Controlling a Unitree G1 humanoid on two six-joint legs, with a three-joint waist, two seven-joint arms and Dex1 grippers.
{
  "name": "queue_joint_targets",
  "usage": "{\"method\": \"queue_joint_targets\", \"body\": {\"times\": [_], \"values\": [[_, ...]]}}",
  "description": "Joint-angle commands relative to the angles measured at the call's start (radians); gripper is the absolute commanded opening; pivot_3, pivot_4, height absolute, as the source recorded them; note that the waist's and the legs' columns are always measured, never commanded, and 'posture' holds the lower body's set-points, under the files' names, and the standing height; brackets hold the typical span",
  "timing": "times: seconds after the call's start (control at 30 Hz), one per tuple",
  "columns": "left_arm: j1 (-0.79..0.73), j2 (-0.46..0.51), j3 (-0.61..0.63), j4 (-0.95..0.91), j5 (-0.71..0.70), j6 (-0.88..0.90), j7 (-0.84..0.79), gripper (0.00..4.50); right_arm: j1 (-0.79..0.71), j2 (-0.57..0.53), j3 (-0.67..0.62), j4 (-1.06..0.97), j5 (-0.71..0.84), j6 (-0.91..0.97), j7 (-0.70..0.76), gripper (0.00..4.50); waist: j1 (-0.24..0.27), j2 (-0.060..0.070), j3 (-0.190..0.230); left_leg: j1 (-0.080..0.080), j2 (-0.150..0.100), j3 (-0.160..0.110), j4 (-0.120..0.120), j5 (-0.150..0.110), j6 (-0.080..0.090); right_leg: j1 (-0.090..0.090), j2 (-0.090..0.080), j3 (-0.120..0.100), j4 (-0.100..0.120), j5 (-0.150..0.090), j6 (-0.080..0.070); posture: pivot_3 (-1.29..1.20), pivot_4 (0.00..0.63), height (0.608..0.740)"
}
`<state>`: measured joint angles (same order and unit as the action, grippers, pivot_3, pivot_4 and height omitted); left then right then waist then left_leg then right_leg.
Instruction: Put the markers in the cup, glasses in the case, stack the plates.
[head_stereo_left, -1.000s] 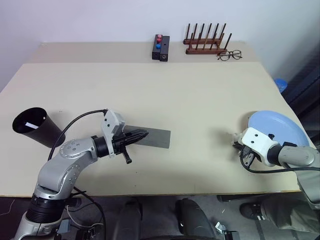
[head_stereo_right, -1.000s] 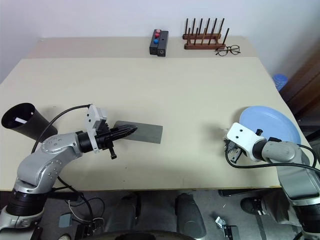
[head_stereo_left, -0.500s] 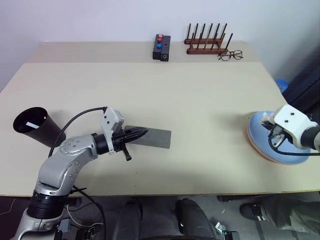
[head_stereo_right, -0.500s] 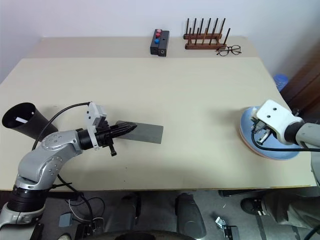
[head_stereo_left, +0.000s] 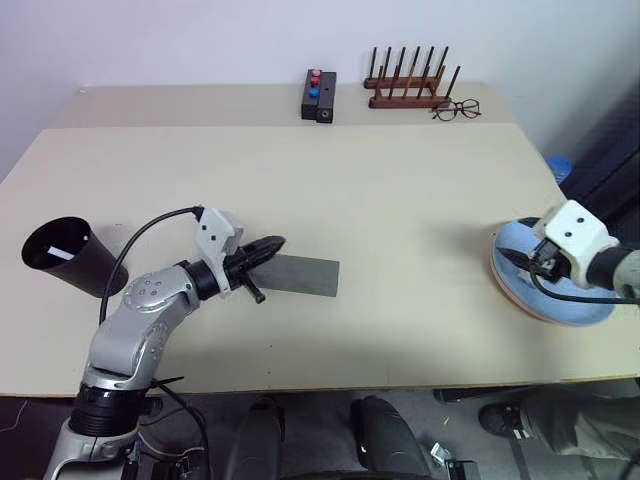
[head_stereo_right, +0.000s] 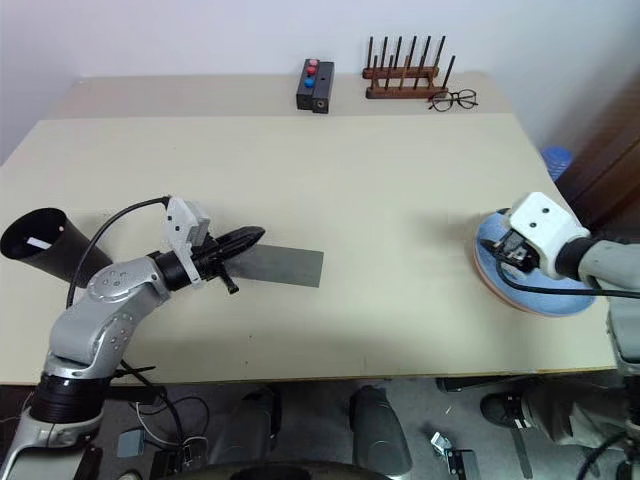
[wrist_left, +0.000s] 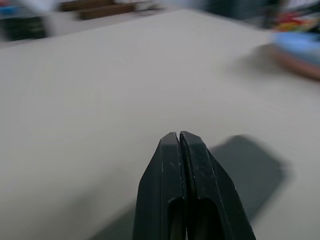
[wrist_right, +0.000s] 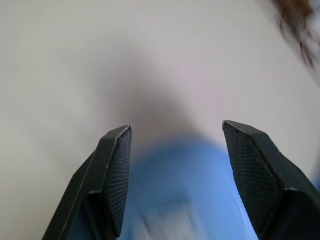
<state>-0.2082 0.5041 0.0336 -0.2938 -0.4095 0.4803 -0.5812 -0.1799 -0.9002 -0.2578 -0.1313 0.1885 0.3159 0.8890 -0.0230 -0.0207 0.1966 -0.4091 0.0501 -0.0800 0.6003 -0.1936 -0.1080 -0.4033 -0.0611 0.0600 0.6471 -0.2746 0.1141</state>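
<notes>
The light blue plate (head_stereo_left: 565, 300) lies on the salmon pink plate (head_stereo_left: 507, 288) at the table's right edge. My right gripper (head_stereo_left: 513, 258) hovers open over their left rim, and nothing sits between its fingers (wrist_right: 117, 165). The grey case (head_stereo_left: 305, 276) lies flat near the front left. My left gripper (head_stereo_left: 275, 243) is shut and empty, with its tips over the case's left end. The black cup (head_stereo_left: 55, 255) stands tilted at the far left, showing a white label inside. The markers are out of view.
At the back of the table are a black box with red and blue buttons (head_stereo_left: 320, 95), a wooden peg rack (head_stereo_left: 410, 90) and thin-wire spectacles (head_stereo_left: 457, 110). The plates reach close to the table's right edge.
My right gripper has opened and risen off the blue plate's rim, and the blue plate now rests on the pink one. My left gripper has shifted slightly at the case's end.
</notes>
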Motion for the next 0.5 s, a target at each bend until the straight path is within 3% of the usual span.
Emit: {"method": "queue_joint_targets", "body": {"times": [0.03, 0.5], "values": [[0.050, -0.006, 0.045, -0.036, 0.046, -0.056, 0.052, 0.00, -0.033, 0.031, 0.016, -0.041, 0.089, 0.004, 0.047, 2.90, 0.002, 0.000, 0.000, 0.000, 0.000, 0.000, 0.000, 0.000, 0.000, 0.000, 0.000, 0.000, 0.000, 0.000, 0.000, 0.00, 0.150, 0.740], [0.233, 0.040, 0.189, -0.116, 0.061, -0.078, 0.092, 0.00, -0.153, 0.095, 0.148, 0.137, 0.085, -0.104, 0.116, 2.90, 0.004, 0.000, 0.000, 0.000, 0.000, 0.000, 0.000, 0.000, 0.000, 0.000, 0.000, 0.000, 0.000, 0.000, -0.001, 0.00, 0.150, 0.740]]}}
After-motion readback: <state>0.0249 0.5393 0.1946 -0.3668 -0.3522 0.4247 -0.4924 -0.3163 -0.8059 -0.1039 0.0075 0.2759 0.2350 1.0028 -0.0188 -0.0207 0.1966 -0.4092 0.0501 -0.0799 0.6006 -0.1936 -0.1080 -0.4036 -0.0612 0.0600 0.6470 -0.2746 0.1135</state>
